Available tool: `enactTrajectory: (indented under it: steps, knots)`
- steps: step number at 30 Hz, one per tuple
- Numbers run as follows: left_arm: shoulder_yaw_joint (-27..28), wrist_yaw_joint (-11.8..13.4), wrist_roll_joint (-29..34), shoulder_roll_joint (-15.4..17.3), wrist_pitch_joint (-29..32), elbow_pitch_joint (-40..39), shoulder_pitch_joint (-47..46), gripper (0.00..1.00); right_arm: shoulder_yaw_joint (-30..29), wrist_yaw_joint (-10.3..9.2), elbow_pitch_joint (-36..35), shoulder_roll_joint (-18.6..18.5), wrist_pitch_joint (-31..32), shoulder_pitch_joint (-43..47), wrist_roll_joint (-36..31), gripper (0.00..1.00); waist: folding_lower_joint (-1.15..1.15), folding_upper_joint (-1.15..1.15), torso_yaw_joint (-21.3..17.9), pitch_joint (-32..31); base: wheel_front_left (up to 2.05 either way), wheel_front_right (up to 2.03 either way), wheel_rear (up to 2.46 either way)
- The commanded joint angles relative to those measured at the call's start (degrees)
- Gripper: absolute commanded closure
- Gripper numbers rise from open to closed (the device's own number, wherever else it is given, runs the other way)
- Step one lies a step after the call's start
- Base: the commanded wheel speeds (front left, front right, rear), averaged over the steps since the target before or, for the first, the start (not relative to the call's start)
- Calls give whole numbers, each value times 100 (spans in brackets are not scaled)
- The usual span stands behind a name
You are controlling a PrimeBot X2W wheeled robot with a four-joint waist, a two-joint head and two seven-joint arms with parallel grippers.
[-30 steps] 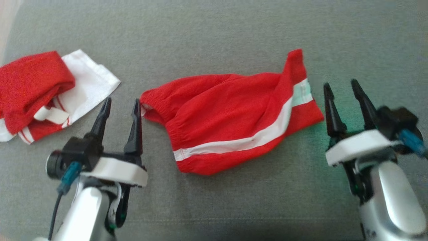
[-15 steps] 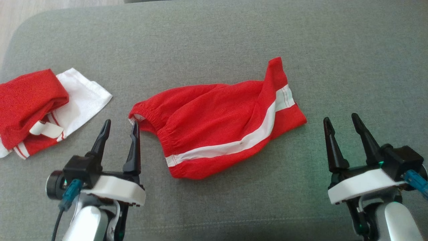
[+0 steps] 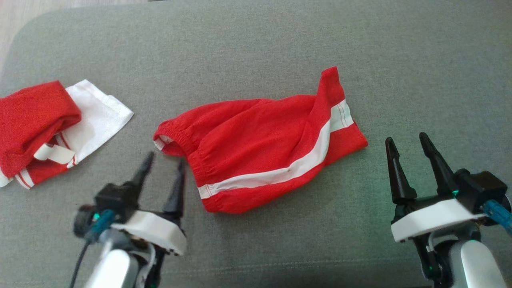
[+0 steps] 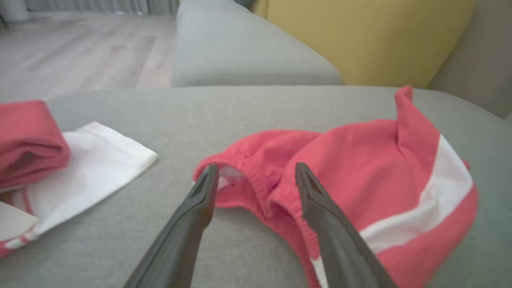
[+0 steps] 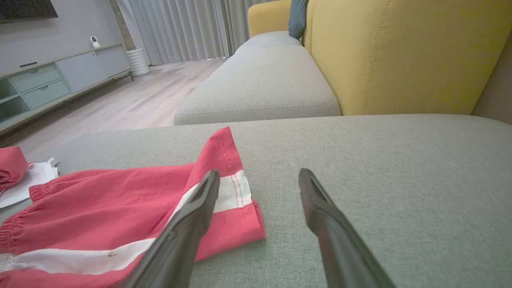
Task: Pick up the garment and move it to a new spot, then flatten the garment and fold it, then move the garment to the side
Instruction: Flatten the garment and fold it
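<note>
The garment (image 3: 260,150) is a pair of red shorts with a white side stripe, lying crumpled in the middle of the grey cushion (image 3: 256,48), waistband to the left. My left gripper (image 3: 165,159) is open just in front of the waistband corner; in the left wrist view the garment (image 4: 360,168) has its elastic edge between and beyond my fingertips (image 4: 208,176). My right gripper (image 3: 405,139) is open, empty, a little right of the leg hem. In the right wrist view the hem of the garment (image 5: 228,188) lies by my left finger (image 5: 200,204).
A second red and white garment (image 3: 48,128) lies bunched at the cushion's left edge. Beyond are another grey seat cushion (image 5: 260,84), a yellow sofa back (image 5: 400,52), and wooden floor (image 5: 132,100) to the left.
The left gripper has moved right and back toward me, ending at the waistband corner. The head camera tilted between the first two frames. The right gripper has moved a little too.
</note>
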Motion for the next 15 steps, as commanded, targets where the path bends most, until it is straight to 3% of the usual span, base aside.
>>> enactTrajectory:
  steps: [1, 8, 15]
  knots:
    - [116, -53, -87, 74, 113, -170, -88, 0, 127, -4, -220, -16, 13, -53, -24, 0, 0, 0, 5, 15, 0, 0, 0]
    - [-253, -361, -567, -62, 1186, -8, 23, 0, 154, -4, -194, -10, 41, -81, -10, 0, 0, 0, -33, 91, 0, 0, 0]
    - [-280, -447, -850, -70, 1556, -94, 45, 0, 136, -4, -129, -7, 30, -100, 47, 0, 0, 0, -79, 149, 0, 0, 0]
